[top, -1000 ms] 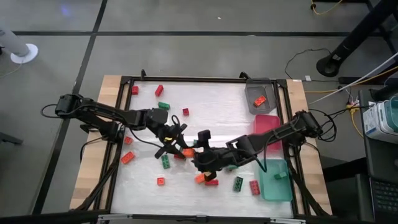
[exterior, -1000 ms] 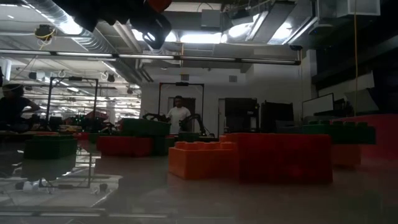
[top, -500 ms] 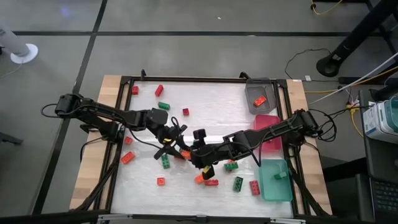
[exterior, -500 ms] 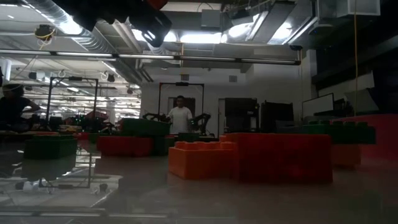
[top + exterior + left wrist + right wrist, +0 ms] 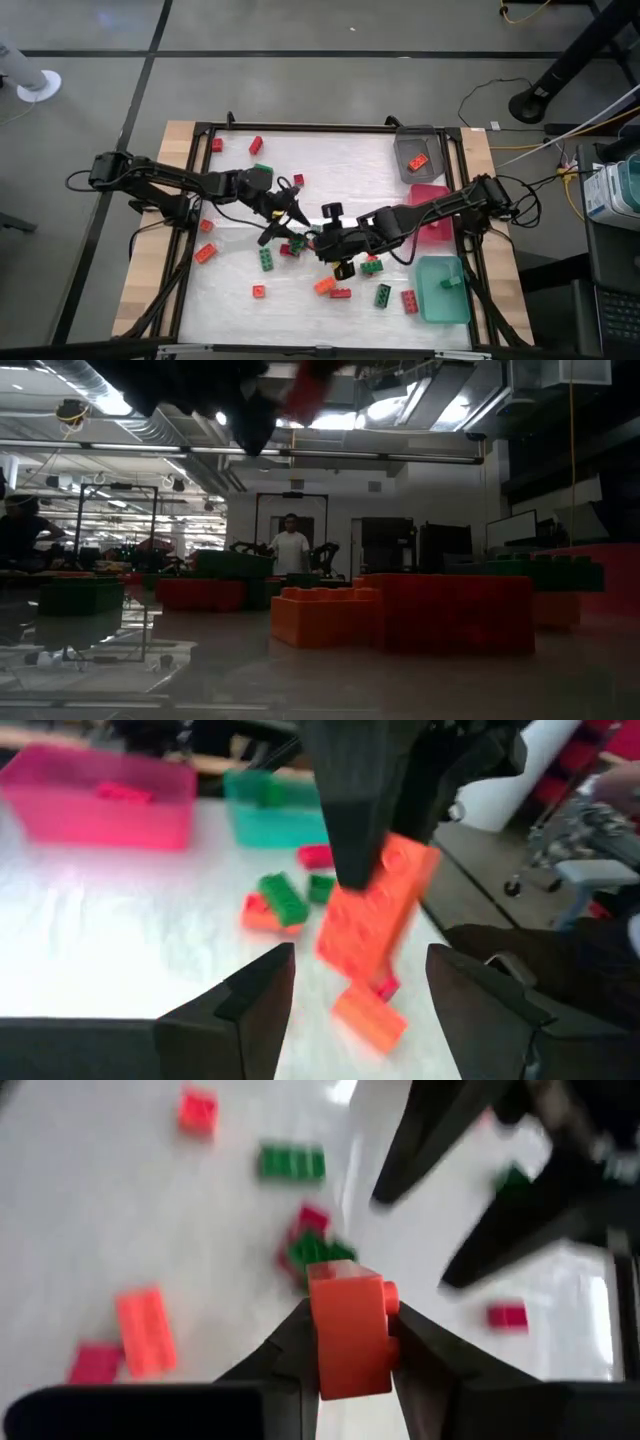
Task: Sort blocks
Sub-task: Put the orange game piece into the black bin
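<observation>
My right gripper (image 5: 322,243) is near the table's middle, shut on an orange brick (image 5: 348,1330). The brick also shows in the left wrist view (image 5: 375,920). My left gripper (image 5: 285,215) is just to the left of it, open and empty, with its fingers pointing at the held brick. Red, orange and green bricks lie flat on the white table top, among them a green one (image 5: 267,260), an orange one (image 5: 323,286) and a red one (image 5: 341,293). In the low view an orange brick (image 5: 325,618) and a red brick (image 5: 455,612) stand close by. My right gripper pinches the orange brick between its two fingers, one finger (image 5: 298,1342) on each side. In the left wrist view the fingers come from above and cover the brick's upper end (image 5: 388,868). The brick hangs tilted below them, clear of the table.
A grey tray (image 5: 404,158) at the back right holds an orange brick. A pink tray (image 5: 432,196) and a teal tray (image 5: 440,302) with a green brick stand along the right edge. More bricks lie at the far left (image 5: 256,145) and near left (image 5: 205,253).
My left gripper has gone a little toward the table's far edge. My right gripper has shifted slightly toward the far edge. In the low view a red-orange blur has moved along the picture's top, beside the dark fingers.
</observation>
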You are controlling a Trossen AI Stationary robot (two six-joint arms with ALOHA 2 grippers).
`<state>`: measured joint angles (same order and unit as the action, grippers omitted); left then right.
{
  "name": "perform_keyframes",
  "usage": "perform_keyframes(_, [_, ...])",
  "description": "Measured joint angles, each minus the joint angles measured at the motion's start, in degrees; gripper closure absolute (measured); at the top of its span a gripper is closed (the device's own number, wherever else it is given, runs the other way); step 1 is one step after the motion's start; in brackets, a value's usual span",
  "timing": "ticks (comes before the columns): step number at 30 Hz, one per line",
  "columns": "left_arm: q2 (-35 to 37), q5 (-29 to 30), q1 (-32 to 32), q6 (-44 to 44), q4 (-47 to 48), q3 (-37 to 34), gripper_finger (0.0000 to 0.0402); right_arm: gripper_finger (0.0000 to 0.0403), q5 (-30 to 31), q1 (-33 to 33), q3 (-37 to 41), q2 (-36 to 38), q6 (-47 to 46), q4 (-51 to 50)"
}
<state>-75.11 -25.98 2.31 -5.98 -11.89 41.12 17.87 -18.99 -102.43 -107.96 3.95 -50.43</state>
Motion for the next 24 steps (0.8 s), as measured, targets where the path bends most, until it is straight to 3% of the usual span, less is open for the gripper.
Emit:
perform_keyframes(7, [0.00,-0.11,5.06,0.00,10.64,0.00,0.0183,0.0308,8.01,4.46,0.00,0.02,-2.41,-17.59])
perform_keyframes(10, [0.00,-0.19,6.01,0.00,14.41,0.00,0.0183,0.0304,8.47,8.59,0.00,0.04,-2.87,-23.54])
perform_keyframes(19, [0.00,-0.35,5.83,-0.02,22.10,0.00,0.0183,0.0305,8.49,27.35,0.00,0.11,-3.61,-36.67])
perform_keyframes(24, [0.00,-0.35,5.83,-0.14,23.65,0.00,0.0183,0.0302,7.18,38.96,0.00,0.11,-3.72,-38.60])
